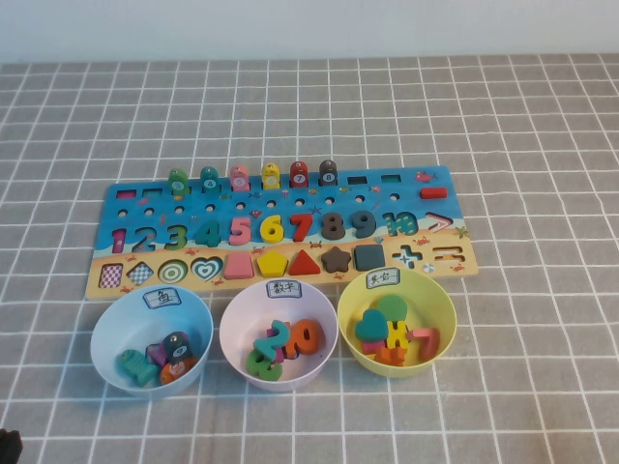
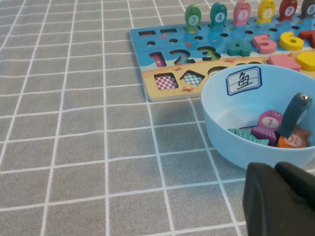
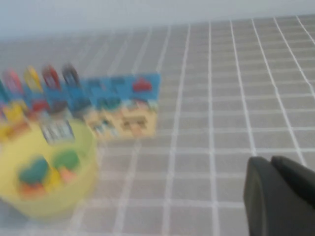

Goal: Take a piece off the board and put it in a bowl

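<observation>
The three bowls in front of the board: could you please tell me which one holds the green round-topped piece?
The pale yellow bowl, the one furthest toward the robot's right. The light blue bowl and lilac bowl hold none. Both end effectors, left and right, sit back near the table's front.

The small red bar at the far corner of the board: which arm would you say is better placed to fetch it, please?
Probably the right. The red bar and the yellow bowl lie on the board's right side, the right gripper's side; the left gripper sits by the blue bowl.
</observation>
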`<state>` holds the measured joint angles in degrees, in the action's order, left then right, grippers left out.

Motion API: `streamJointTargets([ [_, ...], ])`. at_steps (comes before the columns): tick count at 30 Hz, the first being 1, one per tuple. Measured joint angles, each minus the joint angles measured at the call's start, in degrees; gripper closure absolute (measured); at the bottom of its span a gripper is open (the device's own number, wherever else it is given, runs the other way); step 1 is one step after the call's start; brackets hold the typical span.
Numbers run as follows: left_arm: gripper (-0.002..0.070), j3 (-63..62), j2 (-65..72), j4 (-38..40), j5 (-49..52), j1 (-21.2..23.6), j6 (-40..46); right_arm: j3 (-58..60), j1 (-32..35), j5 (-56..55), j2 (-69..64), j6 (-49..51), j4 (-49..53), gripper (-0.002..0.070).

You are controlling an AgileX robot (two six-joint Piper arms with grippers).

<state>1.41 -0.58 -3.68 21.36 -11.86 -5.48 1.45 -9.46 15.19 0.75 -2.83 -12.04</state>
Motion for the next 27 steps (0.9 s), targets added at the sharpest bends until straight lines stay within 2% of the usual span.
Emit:
streamJointTargets([
  [7, 0.0679, 0.00, 0.00, 0.00, 0.00, 0.00, 0.00, 0.00, 0.00, -10.06, 0.00, 0.00, -19.77, 0.0694],
  [16, 0.0679, 0.00, 0.00, 0.00, 0.00, 0.00, 0.00, 0.00, 0.00, -11.54, 0.00, 0.00, -25.81, 0.0694],
  [21, 0.0679, 0.00, 0.00, 0.00, 0.00, 0.00, 0.00, -0.55, 0.00, -5.86, -0.60, 0.00, -30.70, 0.0694],
  [27, 0.0679, 0.00, 0.00, 0.00, 0.00, 0.00, 0.00, -7.02, 0.00, 4.78, -12.10, 0.00, -30.06, 0.0694],
])
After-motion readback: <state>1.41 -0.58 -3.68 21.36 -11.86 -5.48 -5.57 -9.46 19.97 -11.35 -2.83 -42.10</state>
